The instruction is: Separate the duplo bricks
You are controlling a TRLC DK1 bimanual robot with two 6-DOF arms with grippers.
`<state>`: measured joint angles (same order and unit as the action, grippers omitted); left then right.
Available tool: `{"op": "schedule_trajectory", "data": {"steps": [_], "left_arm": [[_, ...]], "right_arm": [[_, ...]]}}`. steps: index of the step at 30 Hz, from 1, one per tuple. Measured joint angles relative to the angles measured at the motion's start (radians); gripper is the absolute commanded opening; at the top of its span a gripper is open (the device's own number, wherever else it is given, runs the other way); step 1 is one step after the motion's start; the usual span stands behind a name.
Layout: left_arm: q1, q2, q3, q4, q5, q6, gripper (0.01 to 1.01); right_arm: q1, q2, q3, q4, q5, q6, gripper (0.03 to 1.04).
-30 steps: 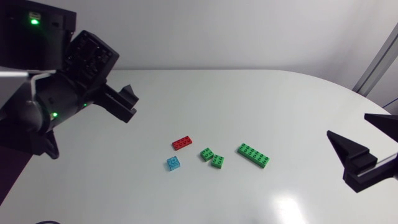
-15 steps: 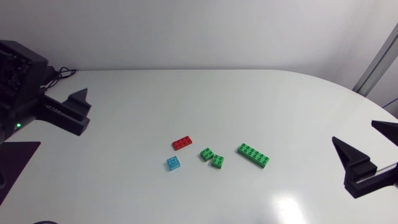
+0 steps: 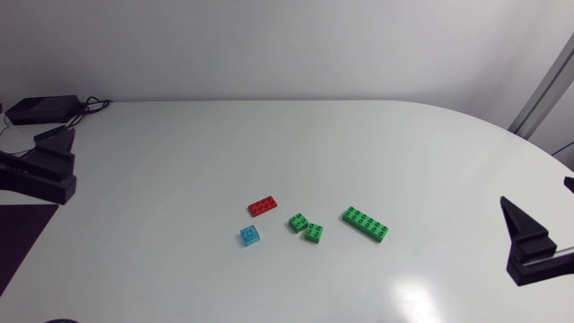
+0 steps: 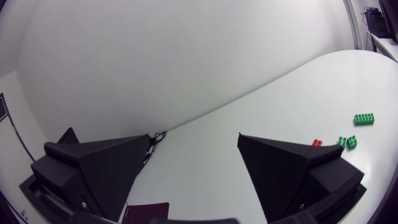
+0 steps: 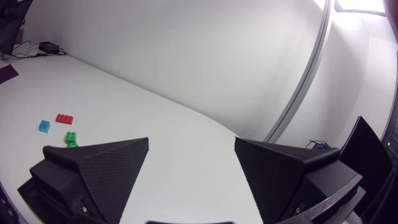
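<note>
Right gripper stands at the table's near right edge, its fingers spread wide apart. The bricks lie loose mid-table, well apart from both grippers: nearest the blue brick, then a small green brick with a second small green brick just beside it (contact undetermined), the long green brick to their right, and the red brick farthest. Left gripper sits at the left edge, fingers likewise spread.
</note>
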<state>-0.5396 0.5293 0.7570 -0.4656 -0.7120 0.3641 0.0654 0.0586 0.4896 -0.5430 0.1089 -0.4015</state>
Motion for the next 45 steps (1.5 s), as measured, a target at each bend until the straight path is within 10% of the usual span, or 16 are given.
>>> {"op": "schedule_trajectory", "data": {"steps": [45], "left_arm": [[0.385,-0.482,-0.377,0.072,0.156,-0.049,0.987]], "right_arm": [[0.048,-0.056,-0.104,0.056,0.056,0.054,0.99]]}}
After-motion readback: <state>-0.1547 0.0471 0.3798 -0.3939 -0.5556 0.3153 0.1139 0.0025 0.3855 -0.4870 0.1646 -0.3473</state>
